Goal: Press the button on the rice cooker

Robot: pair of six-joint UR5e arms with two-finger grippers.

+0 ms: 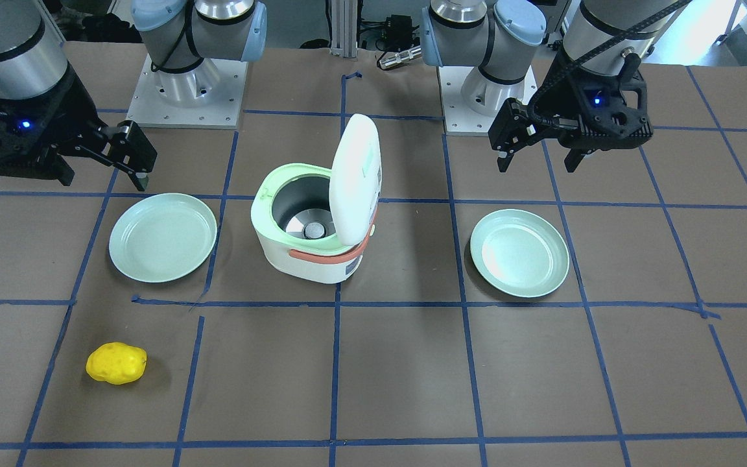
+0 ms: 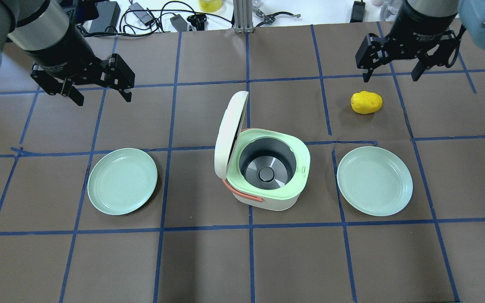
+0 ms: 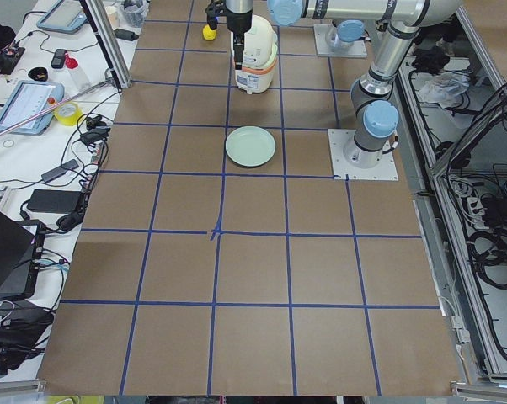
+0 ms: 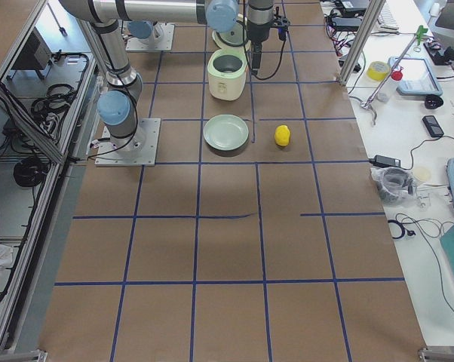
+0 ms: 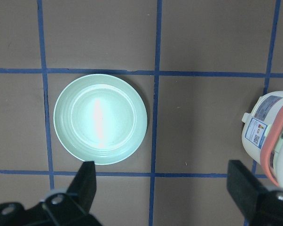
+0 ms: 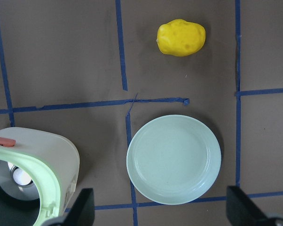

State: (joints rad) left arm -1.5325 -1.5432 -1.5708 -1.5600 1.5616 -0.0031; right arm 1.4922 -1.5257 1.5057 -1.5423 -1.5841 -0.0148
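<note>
The white rice cooker point(image 2: 277, 201) with a mint rim stands at the table's middle, its white lid point(image 2: 228, 131) swung up and open over the empty metal pot. A faint pale mint button patch point(image 1: 371, 161) shows on the lid's outer face. My left gripper point(image 2: 101, 97) is open and empty, above the table beyond the left plate and well away from the cooker. My right gripper point(image 2: 390, 78) is open and empty, high near the yellow object. The left wrist view shows the cooker's side point(image 5: 266, 129); the right wrist view shows its rim point(image 6: 47, 172).
Two mint plates lie on either side of the cooker, left point(image 2: 122, 181) and right point(image 2: 375, 181). A yellow potato-like object point(image 2: 366, 102) lies beyond the right plate. Blue tape lines grid the brown table. Cables and gear line the far edge.
</note>
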